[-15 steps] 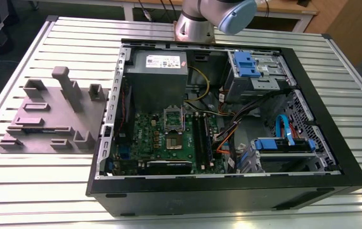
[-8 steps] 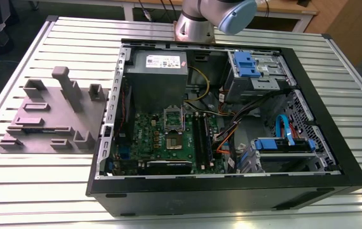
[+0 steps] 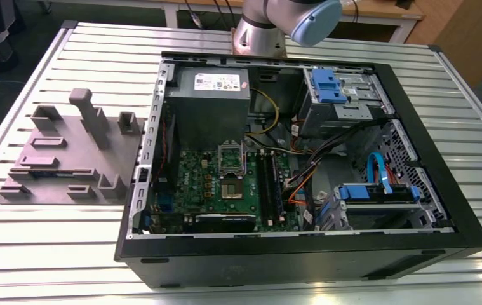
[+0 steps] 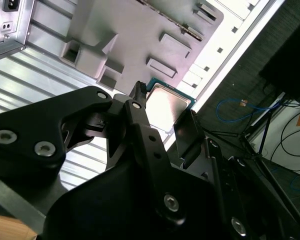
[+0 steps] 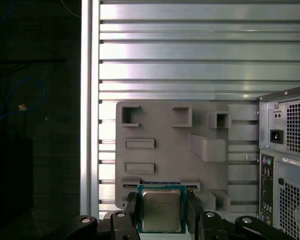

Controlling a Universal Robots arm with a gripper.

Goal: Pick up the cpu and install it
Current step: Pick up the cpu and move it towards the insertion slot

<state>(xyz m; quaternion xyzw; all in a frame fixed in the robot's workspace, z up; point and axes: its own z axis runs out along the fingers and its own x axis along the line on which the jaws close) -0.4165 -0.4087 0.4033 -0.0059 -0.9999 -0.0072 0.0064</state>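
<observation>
The cpu [image 5: 161, 211] is a small square chip with a pale silver top and a thin dark rim. It sits between the two black fingers of my gripper [image 5: 161, 205], which is shut on its opposite edges, high above the table. The second wrist view shows the same hold: the cpu [image 4: 169, 106] is between the fingers [image 4: 139, 100] of the gripper [image 4: 165, 114]. Below it lies the grey-mauve plastic block [image 5: 165, 150] with its slots and posts. In the exterior view the dark square socket [image 3: 230, 187] lies on the green motherboard inside the open computer case [image 3: 440, 210].
The block [image 3: 63, 159] stands at the exterior view's left of the case, on a ribbed metal table [image 3: 46, 248]. Inside the case are a grey power-supply box [image 3: 213, 95], blue drive brackets [image 3: 380, 190] and loose cables. The arm's base [image 3: 262, 28] rises behind the case. The table's edge [image 5: 90, 100] drops to dark floor.
</observation>
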